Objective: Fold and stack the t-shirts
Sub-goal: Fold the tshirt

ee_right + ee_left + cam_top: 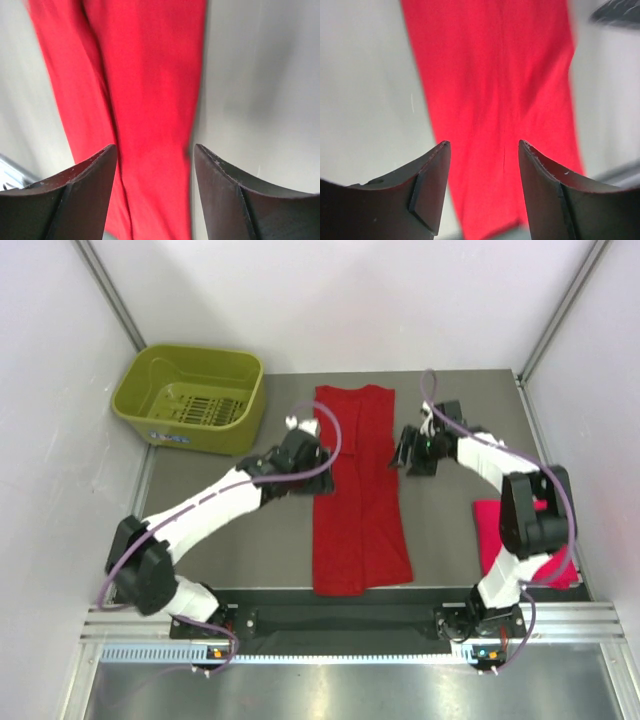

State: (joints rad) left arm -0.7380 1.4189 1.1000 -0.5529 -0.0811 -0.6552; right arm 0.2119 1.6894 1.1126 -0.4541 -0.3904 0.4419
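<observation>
A deep red t-shirt (357, 490) lies folded into a long narrow strip down the middle of the table. It fills the left wrist view (495, 100) and the right wrist view (145, 100). My left gripper (308, 443) is open and empty over the strip's left edge. My right gripper (402, 452) is open and empty just beside its right edge. A brighter pinkish red t-shirt (495, 530) lies folded at the right, partly hidden by my right arm.
An olive-green plastic basket (190, 398) stands at the back left. White walls enclose the table on three sides. The arm bases and a metal rail (350, 625) line the near edge.
</observation>
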